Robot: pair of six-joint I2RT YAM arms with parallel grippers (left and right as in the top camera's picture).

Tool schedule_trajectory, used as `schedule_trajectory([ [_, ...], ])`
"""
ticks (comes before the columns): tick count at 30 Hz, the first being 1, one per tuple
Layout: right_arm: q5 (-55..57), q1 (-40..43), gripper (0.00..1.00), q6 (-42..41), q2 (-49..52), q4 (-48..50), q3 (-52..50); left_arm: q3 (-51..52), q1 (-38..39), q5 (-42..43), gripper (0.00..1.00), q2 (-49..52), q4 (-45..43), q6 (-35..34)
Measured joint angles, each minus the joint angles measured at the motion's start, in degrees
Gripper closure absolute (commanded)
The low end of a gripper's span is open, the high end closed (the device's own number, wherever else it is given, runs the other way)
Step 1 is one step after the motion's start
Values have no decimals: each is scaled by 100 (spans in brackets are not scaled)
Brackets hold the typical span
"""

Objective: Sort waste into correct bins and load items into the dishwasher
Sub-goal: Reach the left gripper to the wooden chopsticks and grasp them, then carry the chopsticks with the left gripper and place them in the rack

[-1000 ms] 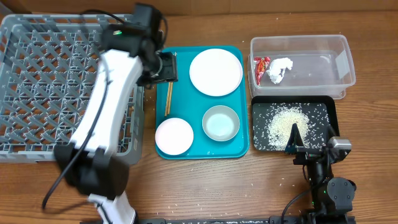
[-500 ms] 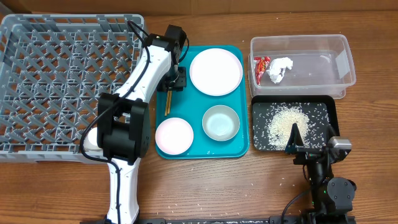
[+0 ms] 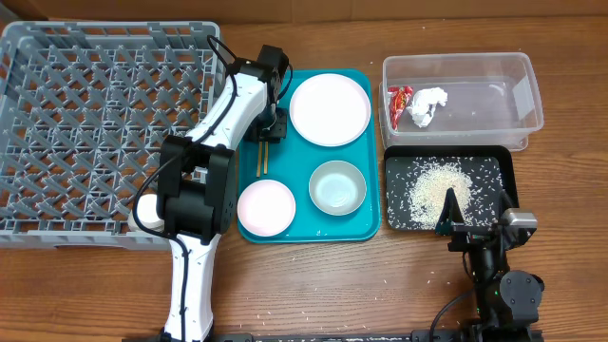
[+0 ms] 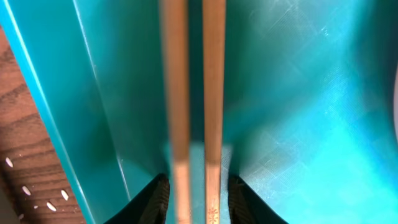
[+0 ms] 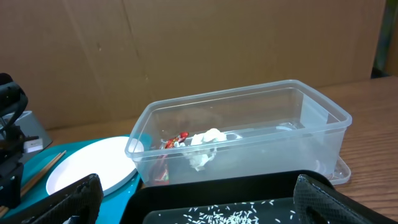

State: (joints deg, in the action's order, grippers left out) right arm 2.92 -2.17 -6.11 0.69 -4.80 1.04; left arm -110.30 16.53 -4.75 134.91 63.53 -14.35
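Straddling the chopsticks: left claw (image 4: 199, 202), a finger on each side; could not tell whether it pinched them.
Chopsticks (image 4: 213, 93): ran ahead of that claw on the teal tray (image 4: 292, 93); ends cut off, one stick blurred.
Right claw (image 5: 199, 186): spread wide, empty.
Ahead of it: clear tub (image 5: 249, 130) held wrapper (image 5: 176, 140) and tissue (image 5: 205, 140), dim through the wall.
Beneath it: rice (image 5: 230, 216), cropped.

Left claw (image 4: 198, 202), right claw (image 5: 199, 205): jaws apart
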Motion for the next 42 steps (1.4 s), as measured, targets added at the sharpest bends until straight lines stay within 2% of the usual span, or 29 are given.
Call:
schedule_trajectory([
  [5, 0, 0, 0, -2, 0, 2, 0, 7, 0, 9, 72, 0, -33, 105],
  [10, -2, 0, 0, -2, 0, 0, 0, -101, 0, 20, 67, 7, 503, 79],
  [13, 0, 0, 0, -2, 0, 4, 0, -531, 0, 26, 62, 22, 804, 76],
  [16, 0, 0, 0, -2, 0, 2, 0, -647, 61, 68, 56, 22, 608, 57],
  [25, 0, 0, 0, -4, 0, 2, 0, 146, 223, 149, 56, -61, -304, -76],
  [26, -2, -2, 0, -2, 0, 4, 0, 190, 223, 153, 60, -85, -341, -76],
  [29, 0, 0, 0, -4, 0, 4, 0, 243, 223, 216, 96, -116, -341, -107],
  [31, 0, 0, 0, -2, 0, 4, 0, 243, 223, 315, 96, -116, -210, -164],
  [35, 2, 0, 0, -4, 0, 2, 0, -22, 168, 372, 96, -105, 634, -179],
  [39, -2, 0, 0, -4, 0, 2, 0, -1084, -55, 367, 96, -323, 1453, -179],
  [42, 0, 0, 0, -4, 0, 4, 0, -1611, -313, -192, 96, -1534, 2000, -179],
])
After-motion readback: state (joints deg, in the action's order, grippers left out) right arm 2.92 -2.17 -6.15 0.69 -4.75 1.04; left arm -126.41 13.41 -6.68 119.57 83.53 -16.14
